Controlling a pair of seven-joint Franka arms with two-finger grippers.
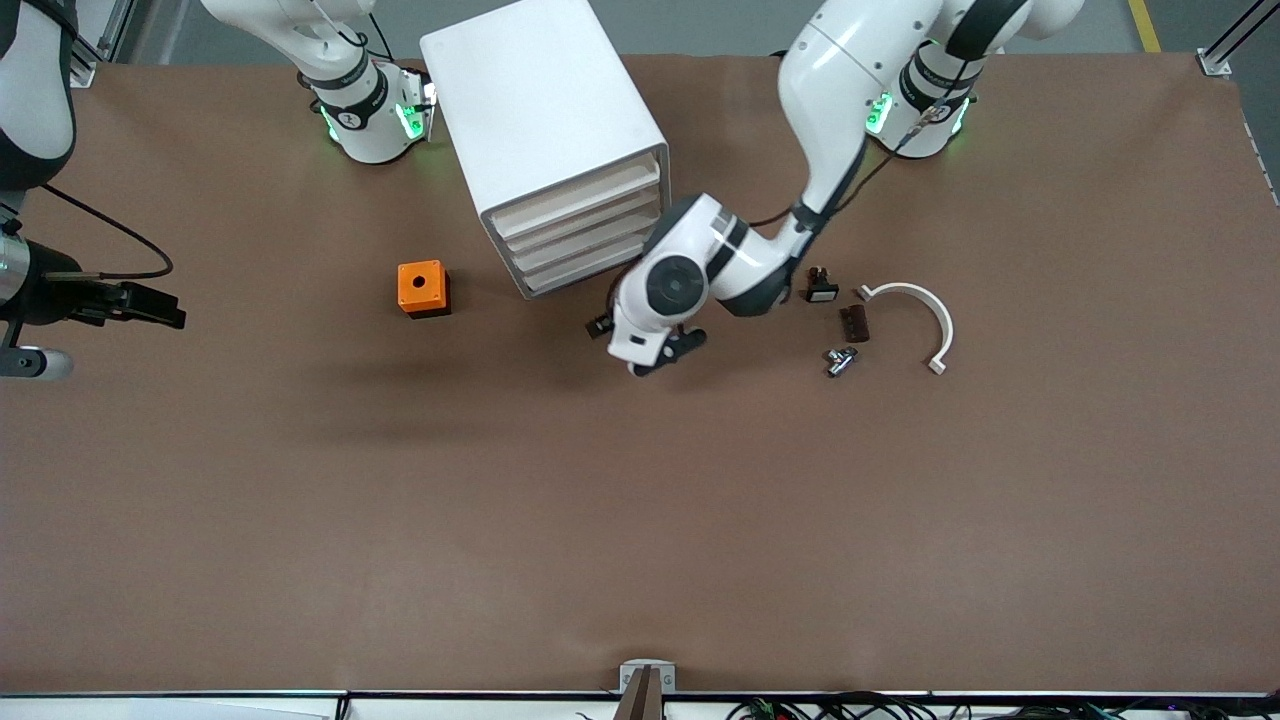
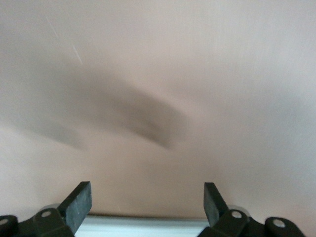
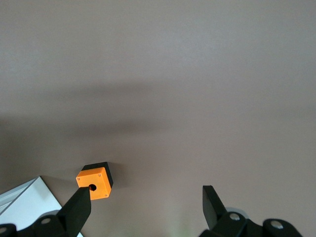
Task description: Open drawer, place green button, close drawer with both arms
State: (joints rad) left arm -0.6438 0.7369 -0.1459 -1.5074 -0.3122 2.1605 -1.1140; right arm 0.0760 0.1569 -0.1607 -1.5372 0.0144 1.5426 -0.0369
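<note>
The white cabinet point(image 1: 540, 120) stands toward the robots' side of the table with all four drawers pushed in. The lower two drawers point(image 1: 590, 262) are flush with the upper ones. My left gripper point(image 1: 668, 355) is low over the table just in front of the drawers. It is open and empty in the left wrist view point(image 2: 147, 202), with only table and a thin white edge point(image 2: 148, 228) between the fingers. A tiny button-like part point(image 1: 840, 358) lies toward the left arm's end; I cannot make out its cap colour. My right gripper point(image 1: 165, 305) waits high at the right arm's end, open and empty point(image 3: 145, 207).
An orange cube with a hole point(image 1: 423, 288) sits beside the cabinet and also shows in the right wrist view point(image 3: 95, 181). A black white-faced button point(image 1: 821, 288), a brown piece point(image 1: 853, 323) and a white arc point(image 1: 915, 315) lie near the small part.
</note>
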